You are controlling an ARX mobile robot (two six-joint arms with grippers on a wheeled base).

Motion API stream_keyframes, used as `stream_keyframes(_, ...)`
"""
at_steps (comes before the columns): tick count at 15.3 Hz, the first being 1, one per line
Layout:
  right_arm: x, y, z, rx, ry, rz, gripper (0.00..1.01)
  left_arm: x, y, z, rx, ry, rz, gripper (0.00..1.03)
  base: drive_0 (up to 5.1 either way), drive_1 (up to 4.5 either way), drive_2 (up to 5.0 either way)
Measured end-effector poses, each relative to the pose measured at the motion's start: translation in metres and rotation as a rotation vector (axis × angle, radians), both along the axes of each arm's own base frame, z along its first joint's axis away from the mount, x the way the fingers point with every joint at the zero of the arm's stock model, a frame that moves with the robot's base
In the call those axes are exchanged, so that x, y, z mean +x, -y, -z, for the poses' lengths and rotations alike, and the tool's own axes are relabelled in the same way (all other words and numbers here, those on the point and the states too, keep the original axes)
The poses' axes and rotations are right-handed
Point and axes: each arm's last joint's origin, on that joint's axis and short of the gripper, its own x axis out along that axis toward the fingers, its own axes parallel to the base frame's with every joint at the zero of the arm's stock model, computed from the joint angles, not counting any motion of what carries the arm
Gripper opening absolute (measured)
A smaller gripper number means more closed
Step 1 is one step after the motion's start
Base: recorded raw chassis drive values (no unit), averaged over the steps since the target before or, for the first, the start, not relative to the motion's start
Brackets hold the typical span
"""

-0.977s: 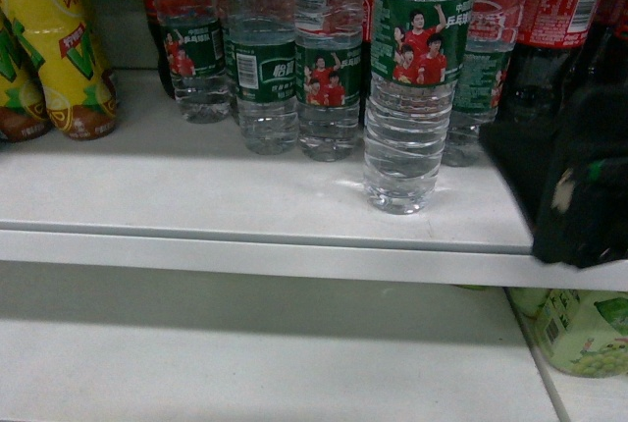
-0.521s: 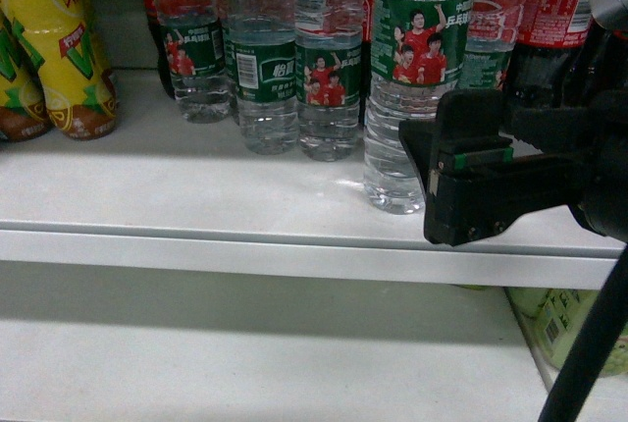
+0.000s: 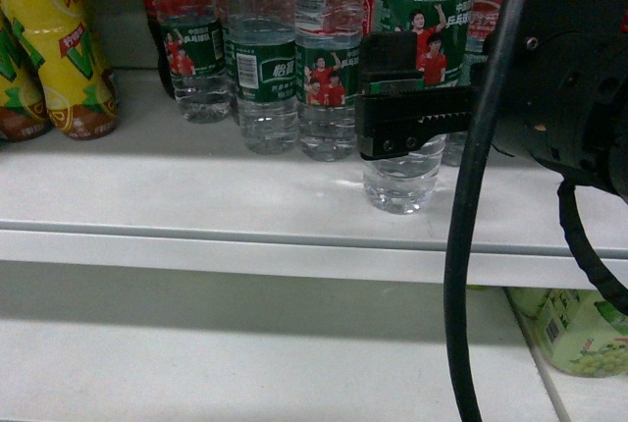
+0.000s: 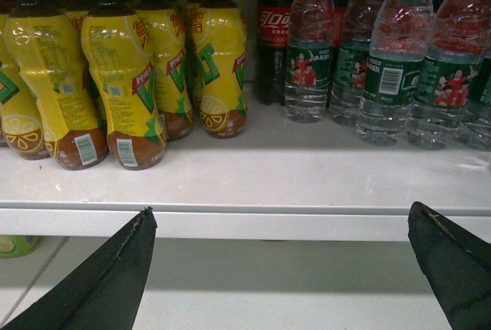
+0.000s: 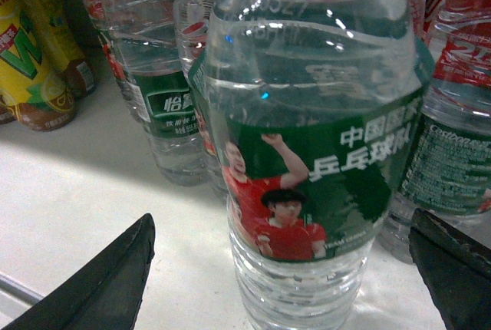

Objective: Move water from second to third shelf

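The water (image 3: 400,175) is a clear ribbed bottle with a green label showing people in red shirts. It stands upright at the front of a white shelf (image 3: 196,196), ahead of a row of like bottles. My right gripper (image 3: 392,108) reaches in from the right at label height, and its near finger covers part of the bottle. In the right wrist view the water (image 5: 307,192) stands between the spread fingers of the open right gripper (image 5: 281,222), with a gap on each side. My left gripper (image 4: 281,211) is open and empty, level with the shelf's front edge (image 4: 245,222).
More water bottles (image 3: 260,59) stand behind the front one. Yellow drink bottles (image 3: 59,49) fill the shelf's left, with cola bottles (image 4: 272,46) at the back. A lower shelf (image 3: 245,363) holds a green drink pack (image 3: 579,329) at its right. A black cable (image 3: 471,245) hangs in front.
My right gripper has swung in from the right edge of the head view leftward to the front water bottle, and now stands around it. The bottles have not moved.
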Motion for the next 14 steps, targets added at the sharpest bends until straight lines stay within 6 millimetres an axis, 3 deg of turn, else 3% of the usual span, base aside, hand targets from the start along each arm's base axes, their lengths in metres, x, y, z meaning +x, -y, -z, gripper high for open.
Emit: stream_keyframes(14, 0.041, -0.017, -0.010, -0.048, 0.022, 0.082, 0.98, 0.000, 0.000, 0.000, 0.000, 0.000, 0.000, 0.98, 0.0, 0.00, 0.0)
